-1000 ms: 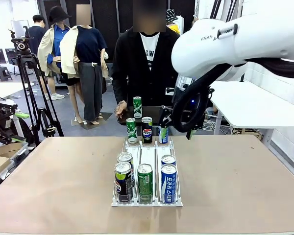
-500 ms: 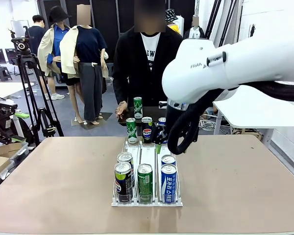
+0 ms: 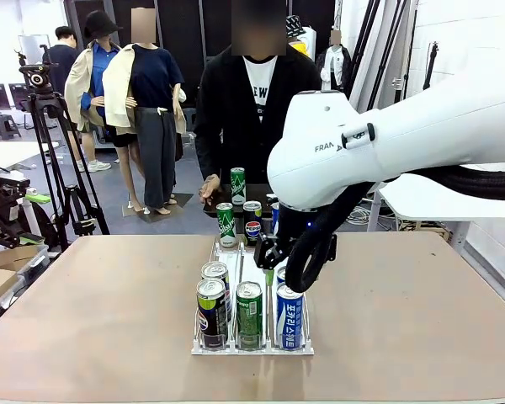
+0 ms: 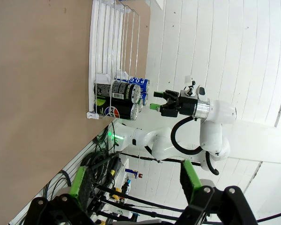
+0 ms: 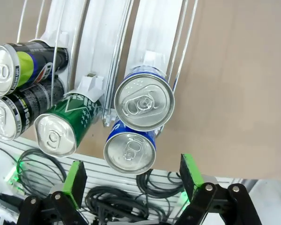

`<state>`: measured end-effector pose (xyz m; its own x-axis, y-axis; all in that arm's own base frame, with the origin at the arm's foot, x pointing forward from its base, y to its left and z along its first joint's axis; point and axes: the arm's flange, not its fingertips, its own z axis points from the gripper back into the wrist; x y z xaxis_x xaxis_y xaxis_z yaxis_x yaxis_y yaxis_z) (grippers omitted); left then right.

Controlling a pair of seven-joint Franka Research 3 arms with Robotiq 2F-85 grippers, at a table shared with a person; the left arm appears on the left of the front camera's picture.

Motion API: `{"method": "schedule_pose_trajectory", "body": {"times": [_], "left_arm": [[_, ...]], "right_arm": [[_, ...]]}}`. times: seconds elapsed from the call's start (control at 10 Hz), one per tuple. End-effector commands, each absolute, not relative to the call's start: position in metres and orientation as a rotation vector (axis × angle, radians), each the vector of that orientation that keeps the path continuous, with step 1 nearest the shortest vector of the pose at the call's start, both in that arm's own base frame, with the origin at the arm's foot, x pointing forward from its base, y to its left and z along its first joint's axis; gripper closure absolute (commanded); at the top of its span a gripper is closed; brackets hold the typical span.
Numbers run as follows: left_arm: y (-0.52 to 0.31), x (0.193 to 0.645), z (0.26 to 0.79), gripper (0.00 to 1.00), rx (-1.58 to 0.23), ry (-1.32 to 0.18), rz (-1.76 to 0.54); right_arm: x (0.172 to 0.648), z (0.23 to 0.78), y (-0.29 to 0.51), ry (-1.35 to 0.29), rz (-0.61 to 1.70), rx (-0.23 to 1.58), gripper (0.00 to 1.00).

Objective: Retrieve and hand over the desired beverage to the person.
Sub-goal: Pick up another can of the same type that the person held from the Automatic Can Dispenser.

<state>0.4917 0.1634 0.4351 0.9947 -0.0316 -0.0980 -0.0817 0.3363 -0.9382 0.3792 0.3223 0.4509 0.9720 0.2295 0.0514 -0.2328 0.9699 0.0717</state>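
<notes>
A white wire rack (image 3: 236, 347) at the table's middle holds several cans in three lanes. In its front row stand a black-and-lime can (image 3: 210, 310), a green can (image 3: 249, 313) and a blue can (image 3: 289, 316). My right gripper (image 3: 272, 263) hangs open just above the right lane. In the right wrist view the right gripper (image 5: 133, 176) looks down on two blue cans (image 5: 144, 101), its jaws wide and apart from them. My left gripper (image 4: 135, 183) is open and holds nothing. The person (image 3: 252, 109) stands at the far side, one hand (image 3: 208, 187) low beside a green can (image 3: 236, 185).
More cans (image 3: 252, 223) stand at the rack's far end. A camera tripod (image 3: 44, 109) stands off the table's left and a white table (image 3: 438, 181) to the right. Bare brown tabletop (image 3: 93, 303) lies on both sides of the rack.
My right arm has swung from the rack's far end toward me and lower, so its gripper now hangs over the blue cans in the right lane. The jaws stayed open.
</notes>
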Motion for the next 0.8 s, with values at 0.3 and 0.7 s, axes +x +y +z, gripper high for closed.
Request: {"method": "schedule_pose_trajectory", "body": {"times": [0.3, 0.7], "left_arm": [[0.163, 0.489, 0.435, 0.00, -1.221, 0.093, 0.041], [0.163, 0.489, 0.435, 0.00, -1.221, 0.093, 0.041]], "right_arm": [[0.383, 0.434, 0.331, -0.056, 0.198, 0.030, 0.00], [0.392, 0.424, 0.332, -0.053, 0.171, 0.007, 0.00]]}}
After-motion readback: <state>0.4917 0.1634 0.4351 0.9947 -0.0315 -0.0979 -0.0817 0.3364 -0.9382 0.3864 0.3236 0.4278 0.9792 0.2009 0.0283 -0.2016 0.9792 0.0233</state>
